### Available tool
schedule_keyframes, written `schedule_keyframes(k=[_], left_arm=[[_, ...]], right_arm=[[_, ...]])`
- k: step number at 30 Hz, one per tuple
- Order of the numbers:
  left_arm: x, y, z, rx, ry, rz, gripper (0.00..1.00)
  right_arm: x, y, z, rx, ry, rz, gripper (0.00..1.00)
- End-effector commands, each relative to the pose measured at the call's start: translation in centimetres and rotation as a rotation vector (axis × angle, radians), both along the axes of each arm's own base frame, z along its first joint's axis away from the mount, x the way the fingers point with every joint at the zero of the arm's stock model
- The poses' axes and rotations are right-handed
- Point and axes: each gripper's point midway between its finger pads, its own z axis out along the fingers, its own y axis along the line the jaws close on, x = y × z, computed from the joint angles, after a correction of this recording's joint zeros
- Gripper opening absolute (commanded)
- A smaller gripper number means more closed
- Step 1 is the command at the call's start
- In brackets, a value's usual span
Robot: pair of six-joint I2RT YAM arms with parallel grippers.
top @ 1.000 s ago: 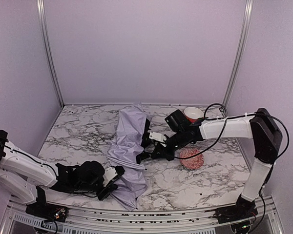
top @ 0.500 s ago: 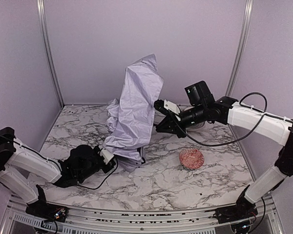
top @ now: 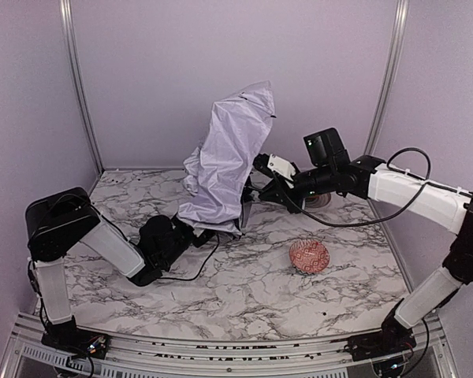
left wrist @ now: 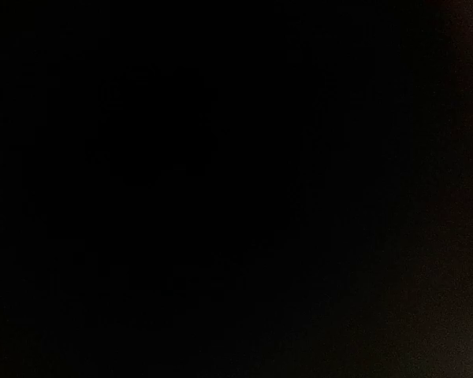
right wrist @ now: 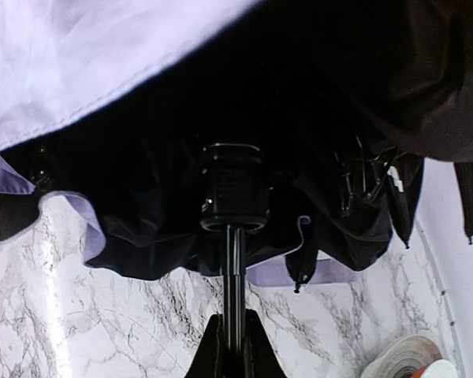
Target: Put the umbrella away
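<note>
Right now the marble counter [top: 244, 291] carries very little. The umbrella [top: 225, 165] is the big thing, lifted off it and leaning toward 1 o'clock at the back of the workspace. Its lavender cloth hangs loose and half collapsed, not wrapped.

My right tool [top: 254, 179] reaches in from the 3 o'clock side under the cloth. In the wrist view its fingers [right wrist: 211, 358] are closed tight on the thin black shaft [right wrist: 233, 276], just below the ribbed slider [right wrist: 232, 189].

My left tool [top: 195, 233] sits at the 7 o'clock edge of the hem, raised above the counter. That wrist camera shows only black, so I cannot tell whether the tool, now opening, is holding anything. The handle is hidden from me as well.

As I read it, the step in hand is collapsing the umbrella so it can be stowed. To do that well I would keep the right grip firm and the shaft steady. I would use the left arm to shorten the shaft along its own line, never across it, since a shaft that thin looks easy to bend.

The cloth is slack and will probably swing. I would move slowly and keep folds and rib tips out of the right fingers.

The red patterned bowl [top: 309, 256] sits at 4 o'clock, well apart from the umbrella. A second bowl [right wrist: 410, 361] lies close under my right arm, so I would mind that forearm on any descent.
</note>
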Motion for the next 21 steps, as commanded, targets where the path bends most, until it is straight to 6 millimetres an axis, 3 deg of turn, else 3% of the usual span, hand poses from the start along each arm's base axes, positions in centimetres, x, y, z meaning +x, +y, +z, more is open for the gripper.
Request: schedule_keyframes(k=[1, 4, 7, 11, 15, 21], left_arm=[[-2.3, 2.0, -3.8, 0.046, 0.072, 0.003, 0.87], [-5.5, 4.1, -6.4, 0.167, 0.128, 0.029, 0.98], [-8.6, 4.9, -9.0, 0.296, 0.193, 0.035, 0.99], [-11.8, 6.3, -10.5, 0.312, 0.262, 0.066, 0.99], [-14.4, 6.8, -11.4, 0.291, 0.361, 0.065, 0.99], [-18.6, 6.9, -9.7, 0.2, 0.452, 0.005, 0.99]], right_arm=[[1.0, 0.7, -5.1, -0.039, 0.044, 0.015, 0.0], [1.1, 0.8, -7.8, -0.075, 0.088, 0.014, 0.0], [1.4, 0.6, -9.7, -0.115, 0.11, 0.002, 0.0], [1.0, 0.6, -11.4, -0.142, 0.151, 0.005, 0.0], [0.1, 0.7, -12.6, -0.192, 0.16, 0.013, 0.0], [-2.6, 0.4, -14.8, -0.207, 0.245, 0.053, 0.0]])
